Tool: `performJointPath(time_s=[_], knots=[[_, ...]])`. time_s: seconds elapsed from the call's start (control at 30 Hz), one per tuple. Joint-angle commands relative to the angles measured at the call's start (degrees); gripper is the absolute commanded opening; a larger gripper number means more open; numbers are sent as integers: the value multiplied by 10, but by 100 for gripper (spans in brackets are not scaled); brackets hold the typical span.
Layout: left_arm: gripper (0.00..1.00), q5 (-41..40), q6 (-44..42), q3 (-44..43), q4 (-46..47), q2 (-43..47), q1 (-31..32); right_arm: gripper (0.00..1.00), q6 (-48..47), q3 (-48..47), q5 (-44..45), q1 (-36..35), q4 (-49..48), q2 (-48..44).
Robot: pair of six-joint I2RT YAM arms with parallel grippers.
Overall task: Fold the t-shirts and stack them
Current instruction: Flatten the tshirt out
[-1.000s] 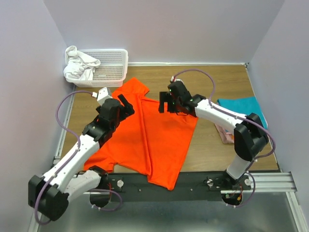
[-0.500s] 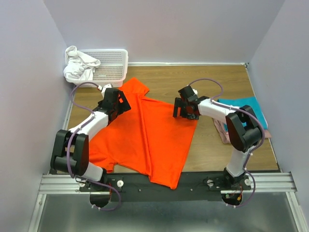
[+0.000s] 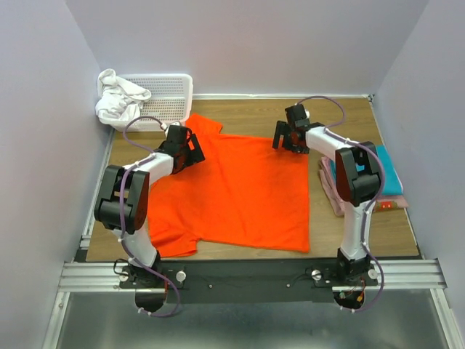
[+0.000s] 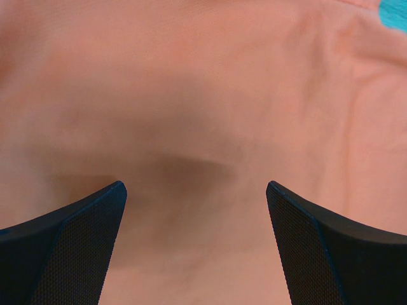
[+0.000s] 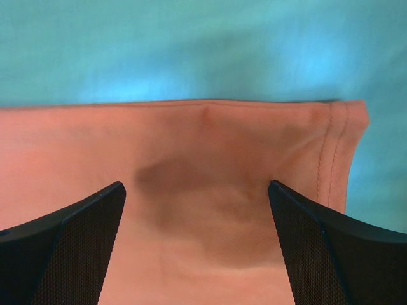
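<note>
- Lying spread flat mid-table, the orange t-shirt has lost the lengthwise fold it had a second ago and no longer drapes over the near edge.
- By its far-left sleeve is the left gripper, and at its far-right hem corner the right gripper. Both have moved there, jaws wide apart over the cloth.
- At the right, a folded teal t-shirt lies on a pink one.
- Far left sits a white basket.

From above we see an orange shirt spread flat on a wooden table. The left gripper sits over its far left edge, by a sleeve, and the right gripper over its far right corner. A basket holding white cloth stands far left. At right, a folded teal shirt lies on a pink shirt.
</note>
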State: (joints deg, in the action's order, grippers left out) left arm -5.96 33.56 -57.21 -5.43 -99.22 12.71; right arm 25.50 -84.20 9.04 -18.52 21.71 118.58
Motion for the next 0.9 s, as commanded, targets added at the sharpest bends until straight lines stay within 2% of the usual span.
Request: performJointPath(time_s=[0.0, 0.33, 0.47, 0.67, 0.8, 0.87], knots=[[98, 45, -9, -27, 9, -27, -2, 100, -52, -49, -31, 39, 18, 81], [98, 57, -7, -86, 9, -86, 4, 100, -111, -230, -49, 81, 19, 202], [98, 37, -10, -128, -14, -113, 4, 100, -119, -254, -53, 81, 20, 217], [98, 15, -24, -169, -16, -128, 4, 100, -110, -256, -61, 81, 24, 188], [98, 19, -42, -225, -35, -151, 4, 100, -106, -236, -82, 81, 27, 120], [98, 17, -37, -223, -34, -137, 10, 100, -103, -216, -107, 82, 27, 87]])
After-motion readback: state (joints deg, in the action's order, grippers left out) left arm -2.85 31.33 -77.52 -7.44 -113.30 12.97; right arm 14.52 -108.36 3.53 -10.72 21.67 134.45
